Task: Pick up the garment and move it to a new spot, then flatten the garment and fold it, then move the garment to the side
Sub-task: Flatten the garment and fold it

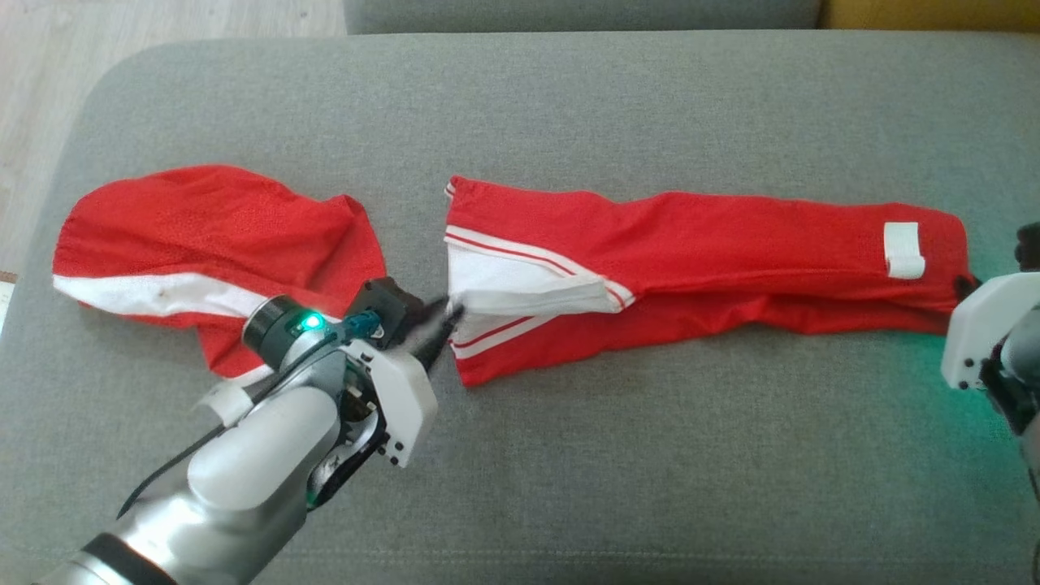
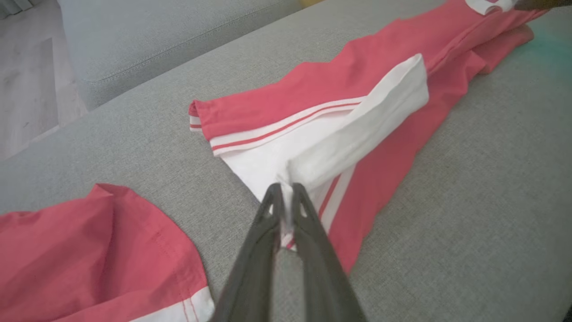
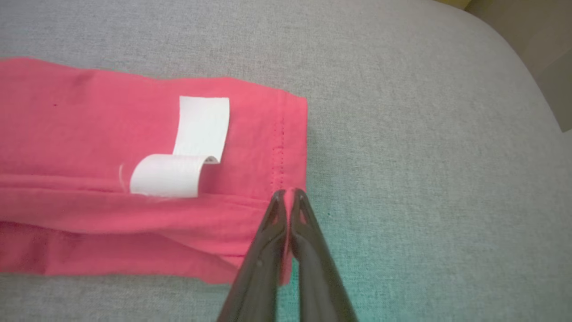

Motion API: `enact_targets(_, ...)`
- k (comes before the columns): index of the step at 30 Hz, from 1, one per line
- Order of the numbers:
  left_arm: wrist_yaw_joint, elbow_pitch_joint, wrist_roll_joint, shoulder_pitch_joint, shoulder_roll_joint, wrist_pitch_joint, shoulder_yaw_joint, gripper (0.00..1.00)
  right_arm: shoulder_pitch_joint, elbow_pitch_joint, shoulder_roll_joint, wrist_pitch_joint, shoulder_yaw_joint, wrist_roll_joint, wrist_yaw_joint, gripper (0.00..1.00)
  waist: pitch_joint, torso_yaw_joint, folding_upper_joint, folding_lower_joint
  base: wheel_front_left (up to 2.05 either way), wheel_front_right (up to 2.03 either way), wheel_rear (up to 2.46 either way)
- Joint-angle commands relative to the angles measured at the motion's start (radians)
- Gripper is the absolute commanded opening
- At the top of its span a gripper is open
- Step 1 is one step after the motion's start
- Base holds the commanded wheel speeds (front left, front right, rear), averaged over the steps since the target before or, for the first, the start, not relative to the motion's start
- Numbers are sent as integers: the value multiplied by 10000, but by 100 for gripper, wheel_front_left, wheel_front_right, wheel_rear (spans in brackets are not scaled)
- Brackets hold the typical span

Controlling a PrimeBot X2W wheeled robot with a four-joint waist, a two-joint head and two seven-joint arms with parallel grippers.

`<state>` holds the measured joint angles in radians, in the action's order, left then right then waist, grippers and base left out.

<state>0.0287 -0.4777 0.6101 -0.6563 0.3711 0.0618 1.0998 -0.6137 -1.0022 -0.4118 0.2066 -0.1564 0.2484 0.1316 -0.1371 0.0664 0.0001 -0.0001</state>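
Note:
The garment (image 1: 715, 244) is a long red piece with white bands and thin red stripes, stretched left to right across the grey cushion (image 1: 569, 455). My left gripper (image 1: 445, 313) is shut on the white edge at its left end; in the left wrist view the gripper (image 2: 286, 190) pinches that white fold of the garment (image 2: 357, 76). At the right end my right gripper (image 1: 967, 286) is shut on the red hem, and the right wrist view shows that gripper (image 3: 288, 194) pinching the stitched corner of the garment (image 3: 89, 112). A white label (image 3: 196, 134) curls up near that hem.
A second red piece of clothing (image 1: 203, 219) with a white band lies crumpled at the cushion's left, under my left forearm; it also appears at the lower left as the second red piece (image 2: 89, 250). Wooden floor (image 1: 49, 49) shows beyond the left edge. A grey backrest (image 1: 569, 12) runs along the far side.

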Motion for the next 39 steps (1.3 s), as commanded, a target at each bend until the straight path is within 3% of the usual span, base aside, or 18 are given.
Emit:
enact_targets(1, 158, 231, -53, -345, 315, 42, -326, 100, 66, 444, -284, 106, -160, 160, -9, 100, -31, -8, -1, 1, 0, 0, 0)
enact_targets(9, 798, 129, 282, -125, 212, 742, -901, 100, 384, 1636, -277, -394, 403, 380, -9, 100, 255, -43, -1, 1, 0, 0, 0)
enact_targets(15, 1579, 302, 954, 173, 97, 1681, -2116, 100, 851, 3014, 375, -1368, 823, 568, -9, 100, 672, -19, -1, 1, 0, 0, 0)
enact_targets(20, 2278, 1290, 1248, 870, -96, 1986, -3915, 100, 1810, 4699, 914, -2255, 868, 672, -9, 100, 1060, 8, -1, 1, 0, 0, 0)
enact_targets(25, 2813, 3021, -44, 2675, -619, 1995, -6098, 100, 3024, 5939, 1509, -3039, 1136, 241, -9, 100, 1410, 18, -1, 1, 0, 0, 0)
enact_targets(26, 2768, 3519, -602, 3579, -960, 1996, -6789, 100, 3466, 6320, 1872, -3330, 1362, -47, -9, 100, 1473, -1, -1, 1, 0, 0, 0)
enact_targets(31, 2127, 4034, -1727, 5147, -1808, 1997, -7941, 100, 4294, 6939, 2773, -3671, 1960, -627, -9, 100, 1510, 4, -1, 1, 0, 0, 0)
enact_targets(39, 896, 3752, -2675, 5456, -2592, 1998, -8710, 100, 4253, 6996, 3146, -3174, 2891, -1133, -9, 100, 1074, 192, -1, 1, 0, 0, 0)
